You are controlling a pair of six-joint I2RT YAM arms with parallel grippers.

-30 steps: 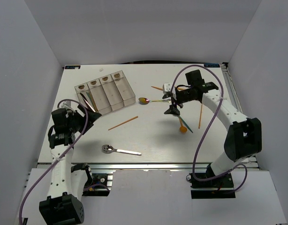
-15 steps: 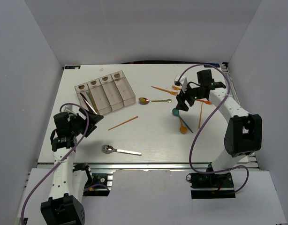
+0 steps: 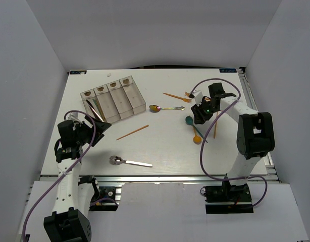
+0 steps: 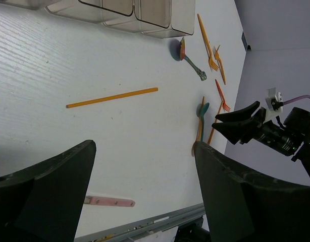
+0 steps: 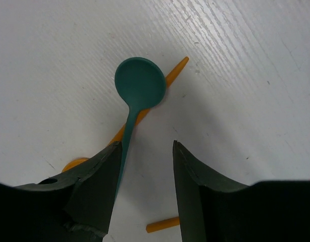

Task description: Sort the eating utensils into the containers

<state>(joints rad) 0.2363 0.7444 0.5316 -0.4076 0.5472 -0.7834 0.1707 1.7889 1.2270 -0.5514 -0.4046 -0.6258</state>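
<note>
- Mostly undone, by my read: nearly all utensils lie loose on the table (image 3: 170, 146), outside the containers (image 3: 114, 101).
- Containers: four clear bins in a row, far-left part of the table. The leftmost one has something shiny (image 3: 97, 108) in it, prob. a metal piece; can't tell which kind. The other three look bare from the top view.
- R gripper (image 5: 146, 146) is low over the teal spoon (image 5: 141, 82). Jaws are partway apart and not pinched on anything I can see. The spoon handle runs down along the inner edge of one finger, then is hidden under it.
- Teal spoon lies on the table right of centre, well apart from the bins, crossing over an orange spoon (image 5: 175, 70).
- L gripper (image 4: 144, 148) has jaws wide apart, holds nothing, and hangs over the near-left table just below the bins.
- Left to sort: teal spoon, orange spoon, rainbow-tinted spoon (image 3: 156, 108) mid-table, metal spoon (image 3: 115, 160) near the front edge, orange stick (image 3: 133, 132) near the bins, second orange stick (image 3: 214, 126) by the R arm, and orange forks (image 3: 174, 95) at the back.
- Step in hand, my guess: R arm is setting up a grasp on the teal spoon handle. The handle sits off-centre in the jaws, so it may slip, and the orange spoon beneath may get nudged.
</note>
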